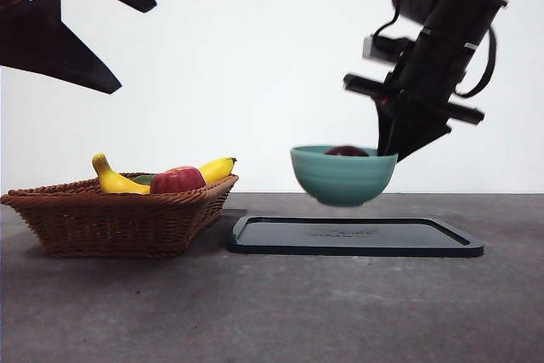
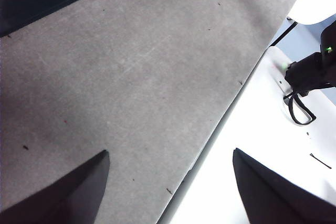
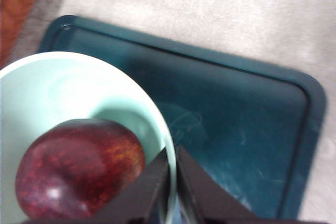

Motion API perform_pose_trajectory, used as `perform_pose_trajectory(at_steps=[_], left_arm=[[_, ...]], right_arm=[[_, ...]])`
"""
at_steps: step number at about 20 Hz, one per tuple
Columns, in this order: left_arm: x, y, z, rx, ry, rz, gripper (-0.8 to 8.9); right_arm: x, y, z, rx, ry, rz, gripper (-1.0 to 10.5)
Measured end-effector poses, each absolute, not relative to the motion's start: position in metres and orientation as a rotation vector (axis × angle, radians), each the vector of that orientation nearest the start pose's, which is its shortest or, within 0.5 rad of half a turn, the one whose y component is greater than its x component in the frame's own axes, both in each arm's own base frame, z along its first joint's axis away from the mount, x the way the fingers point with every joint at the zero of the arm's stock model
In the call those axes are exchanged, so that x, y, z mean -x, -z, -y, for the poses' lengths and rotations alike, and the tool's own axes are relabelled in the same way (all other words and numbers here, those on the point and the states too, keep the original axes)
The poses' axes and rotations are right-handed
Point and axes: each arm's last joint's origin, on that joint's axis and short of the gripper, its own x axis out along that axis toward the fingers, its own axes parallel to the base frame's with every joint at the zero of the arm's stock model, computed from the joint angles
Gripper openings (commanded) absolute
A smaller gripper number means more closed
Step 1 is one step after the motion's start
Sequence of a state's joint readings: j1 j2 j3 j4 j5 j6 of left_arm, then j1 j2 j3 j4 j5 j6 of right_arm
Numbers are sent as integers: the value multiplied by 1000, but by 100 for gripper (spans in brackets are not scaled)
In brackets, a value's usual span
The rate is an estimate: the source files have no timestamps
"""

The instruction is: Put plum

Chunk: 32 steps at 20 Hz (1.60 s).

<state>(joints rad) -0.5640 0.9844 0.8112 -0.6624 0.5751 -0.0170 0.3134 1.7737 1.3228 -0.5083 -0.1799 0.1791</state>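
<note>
Right wrist view gives us the plum lying inside the teal bowl, whose rim our right gripper pinches at about four o'clock. We hold the bowl above the dark tray, a wicker basket off at nine o'clock; our left gripper waits, jaws apart.

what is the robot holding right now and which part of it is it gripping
The right gripper holds the green bowl by its rim, jaws pinched on the wall, lifted above the dark tray with the plum inside. The left gripper is open and holds nothing.
</note>
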Motion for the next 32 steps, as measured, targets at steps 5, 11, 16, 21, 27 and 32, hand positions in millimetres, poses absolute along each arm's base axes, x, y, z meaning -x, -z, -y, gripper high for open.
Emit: perform_pose_trajectory(at_steps=[5,11,16,21,27,32], left_arm=[[-150,-272,113,19,1061,-889,374],[-150,-272,113,19,1062,-889,374],[-150,-272,113,19,1061,-890,374],[-150,-272,113,19,1062,-889,374],[-150,-272,113,19,1061,-889,374],[-150,-272,113,19,1062,-889,374]], right_arm=[[-368,-201,-125,-92,-356,-1063,8],[-369,-199,-125,-86,-359,-1065,116],[-367,-198,-124,-84,-357,-1087,200],[-333,-273,-105,-95,-362,-968,202],[-243,-358,-85,-86,-461,-849,202],[-186,-357,-78,-67,-519,-797,202]])
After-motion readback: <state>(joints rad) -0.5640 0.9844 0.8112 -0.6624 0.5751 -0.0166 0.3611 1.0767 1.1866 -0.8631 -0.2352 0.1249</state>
